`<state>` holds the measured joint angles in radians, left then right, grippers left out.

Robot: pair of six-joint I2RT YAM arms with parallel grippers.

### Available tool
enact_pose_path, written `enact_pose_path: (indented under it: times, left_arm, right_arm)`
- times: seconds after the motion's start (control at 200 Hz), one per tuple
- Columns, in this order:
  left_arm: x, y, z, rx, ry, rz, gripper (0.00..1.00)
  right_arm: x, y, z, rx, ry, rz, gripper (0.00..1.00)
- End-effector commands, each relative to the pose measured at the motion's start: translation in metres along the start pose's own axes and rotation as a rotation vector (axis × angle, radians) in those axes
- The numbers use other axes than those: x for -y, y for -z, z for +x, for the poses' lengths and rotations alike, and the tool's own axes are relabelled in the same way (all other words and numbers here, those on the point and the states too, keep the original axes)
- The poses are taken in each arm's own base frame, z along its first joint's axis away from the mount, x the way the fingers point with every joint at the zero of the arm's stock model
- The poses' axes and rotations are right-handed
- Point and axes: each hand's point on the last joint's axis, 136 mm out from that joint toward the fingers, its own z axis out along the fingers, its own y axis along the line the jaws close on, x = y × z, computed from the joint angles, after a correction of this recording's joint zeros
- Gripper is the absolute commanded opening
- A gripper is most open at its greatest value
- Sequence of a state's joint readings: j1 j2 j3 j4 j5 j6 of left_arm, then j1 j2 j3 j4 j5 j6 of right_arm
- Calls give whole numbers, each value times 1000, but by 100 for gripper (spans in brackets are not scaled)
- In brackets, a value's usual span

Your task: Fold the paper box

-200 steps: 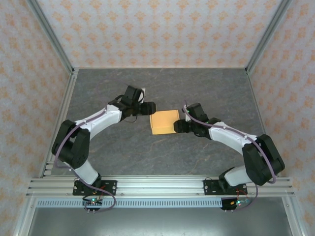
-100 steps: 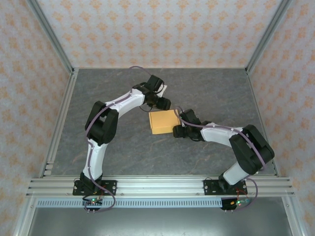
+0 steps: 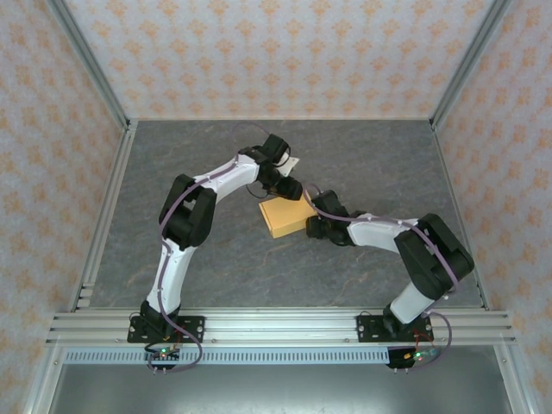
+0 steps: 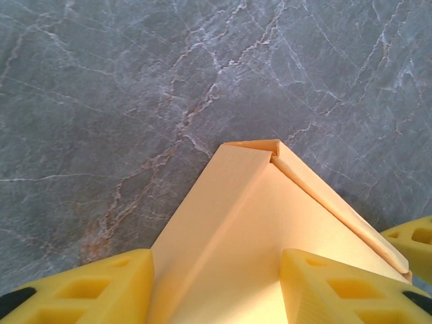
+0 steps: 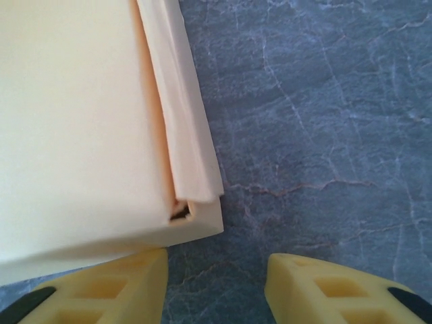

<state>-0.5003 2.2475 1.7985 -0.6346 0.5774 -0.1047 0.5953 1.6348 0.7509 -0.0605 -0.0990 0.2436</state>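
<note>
The paper box (image 3: 285, 216) is a small flat light orange-tan box lying closed on the grey table, turned a little askew. My left gripper (image 3: 291, 191) sits at its far edge. In the left wrist view the box (image 4: 250, 229) runs under and between the yellow fingers (image 4: 81, 287), whose jaws stand apart; a corner points away. My right gripper (image 3: 311, 226) is at the box's right side. In the right wrist view the box corner (image 5: 196, 223) lies just above the left finger (image 5: 108, 283), and bare table shows between the open jaws (image 5: 216, 273).
The grey marble-patterned table (image 3: 362, 164) is ringed by patterned walls and aluminium posts (image 3: 86, 65). A metal rail (image 3: 285, 326) carries both arm bases at the near edge. A yellow fingertip of the other gripper (image 4: 413, 243) shows beside the box's right edge.
My left arm swung from the box's left side round to its far edge. The right gripper closed in on the right side. Both jaws narrowed, and the box turned slightly.
</note>
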Motion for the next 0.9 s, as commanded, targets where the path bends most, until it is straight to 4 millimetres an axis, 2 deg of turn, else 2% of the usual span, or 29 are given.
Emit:
enact_pose_path:
  times: [0.0,0.23,0.3,0.555,0.771,0.891]
  left_arm:
    - [11,-23,24,-95,-8,45,49]
    - [12,-31,23,-104,-9,41,47]
    - [3,-28,19,-92,-10,-11,49]
    - [-25,3,-7,10,-1,-177,62]
    - [-28,30,-31,82,1,-211,69]
    - [-30,50,-44,136,-2,-253,72]
  right_arm:
    - [-38,-21,-34,117,0,-133,42]
    - [-48,-34,-34,131,-6,-178,40]
    - [-43,-34,-30,138,-8,-167,40]
    - [-20,-12,-16,127,44,-85,43]
    - [-8,4,0,64,64,-47,48]
    - [-7,18,2,59,74,-52,50]
